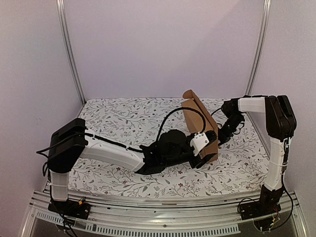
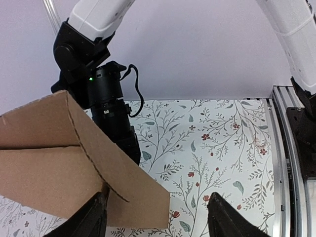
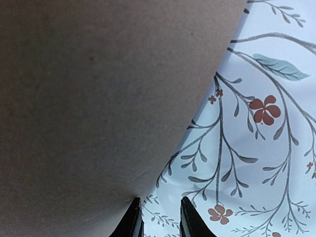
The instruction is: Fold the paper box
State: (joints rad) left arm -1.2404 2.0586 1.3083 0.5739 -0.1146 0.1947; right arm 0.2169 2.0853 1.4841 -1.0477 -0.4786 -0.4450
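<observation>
The paper box [image 1: 196,118] is plain brown cardboard standing partly folded on the flowered table, right of centre. My left gripper [image 1: 211,149] reaches its near end from the left. In the left wrist view this gripper [image 2: 160,219] is open wide; its left finger [image 2: 91,217] rests against the box [image 2: 74,168], and a flap corner hangs between the jaws. My right gripper [image 1: 223,136] is at the box's right side. In the right wrist view it [image 3: 160,219] is open a little with nothing between the fingers, the left fingertip [image 3: 133,219] against the box wall [image 3: 98,108].
The flowered tablecloth [image 1: 118,118] covers the table, with metal posts [image 1: 69,49] at the back corners and walls close around. The right arm's black wrist [image 2: 106,108] stands just right of the box. An aluminium rail [image 1: 148,215] runs along the near edge.
</observation>
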